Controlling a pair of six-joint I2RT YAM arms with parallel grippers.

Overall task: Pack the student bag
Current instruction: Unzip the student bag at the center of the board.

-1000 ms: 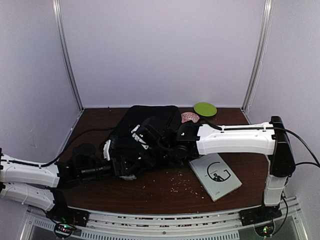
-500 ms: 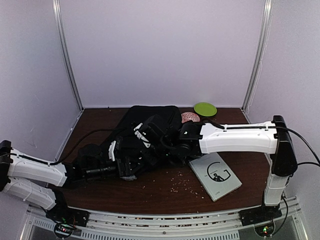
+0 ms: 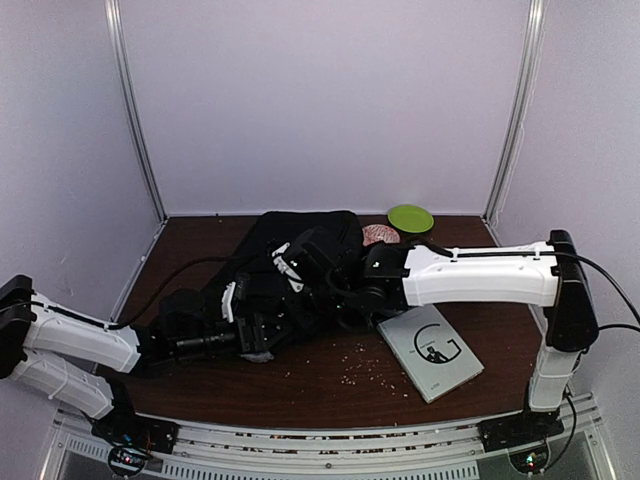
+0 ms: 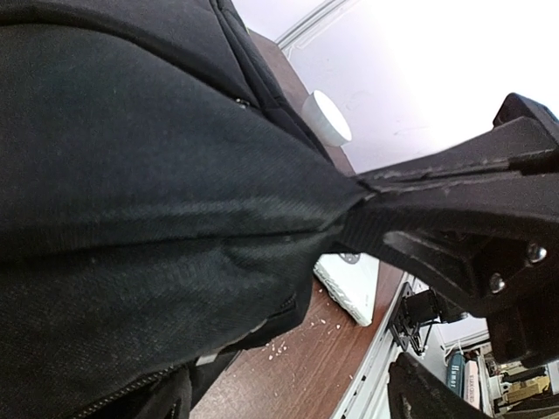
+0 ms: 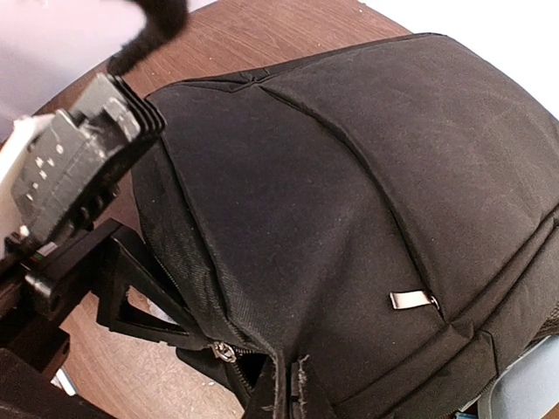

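Dark brown wood makes the surface [image 3: 330,385], with pale walls all round. At 8 o'clock the left hand [image 3: 250,325] lies low. Its fingers [image 4: 454,201] are wide apart, and black cloth rests against the top one. From the middle up to 11 o'clock sits the student bag [image 3: 300,235], big, black and soft. From above it is just a dark lump. The right wrist view shows more: long seams, a little silver tag [image 5: 410,299] and a zip pull [image 5: 223,351]. The right hand [image 5: 284,391] is pinched tight together on the bag's cloth beside that zip. The top view also shows a green plate [image 3: 410,218] at 1 o'clock and a grey book [image 3: 432,352] at 4 o'clock. Small crumbs [image 3: 355,368] lie near the book.
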